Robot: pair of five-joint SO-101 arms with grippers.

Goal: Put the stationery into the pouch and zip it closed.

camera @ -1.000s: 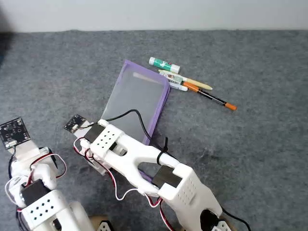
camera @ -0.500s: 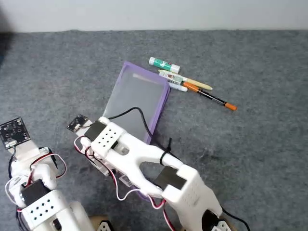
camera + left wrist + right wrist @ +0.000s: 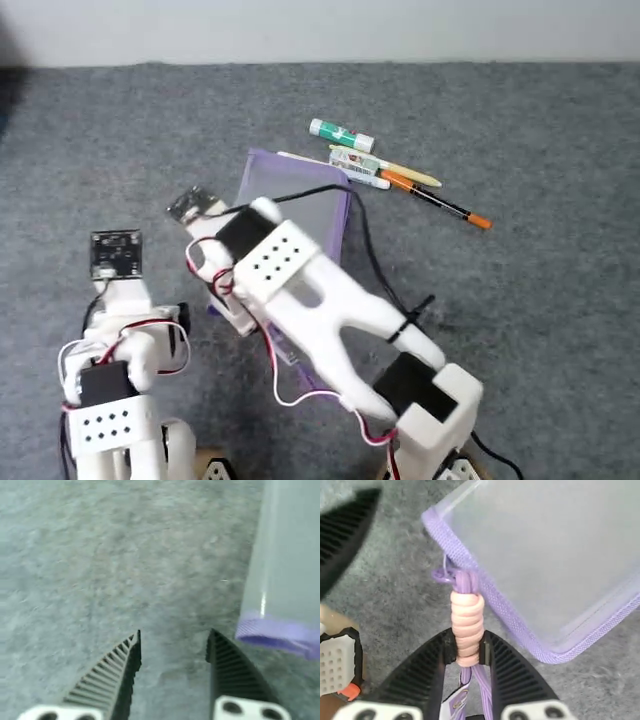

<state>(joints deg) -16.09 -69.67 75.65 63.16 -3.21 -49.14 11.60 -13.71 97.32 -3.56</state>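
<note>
High view — the pouch (image 3: pixel 280 175) lies on the grey table (image 3: pixel 520 300) with its near end lifted, its long axis running from the arms out toward the far wall. The stationery sits loose just past its far corner: a glue stick (image 3: pixel 341 134), a white marker (image 3: pixel 365 172), a yellow pen (image 3: pixel 405 172) and an orange pen (image 3: pixel 435 203), bunched side by side, none inside. The right arm (image 3: pixel 320 300) stretches over the pouch's near half and hides it. The left arm (image 3: pixel 115 350) stands beside the pouch, well apart from the pens.

Left wrist view — the left claw (image 3: pixel 173 635) hangs over bare table, jaws parted a moderate way with nothing between them. One purple-bound corner of the pouch (image 3: pixel 285 555) sits just beside one jaw, not touching.

Right wrist view — the right claw (image 3: pixel 467 637) is pinched narrow on the peach coiled pull (image 3: pixel 466 615) tied to the zip slider (image 3: pixel 445 575). The slider sits at a corner of the pouch (image 3: pixel 555 555), straight ahead of the jaws. The purple zip edge leads away from that corner.

Judgement: the coming move turns on that line. The pull has to travel along the purple edge, not across it. The left claw is placed to pin the near corner. Whether the zip is open, I cannot tell.
</note>
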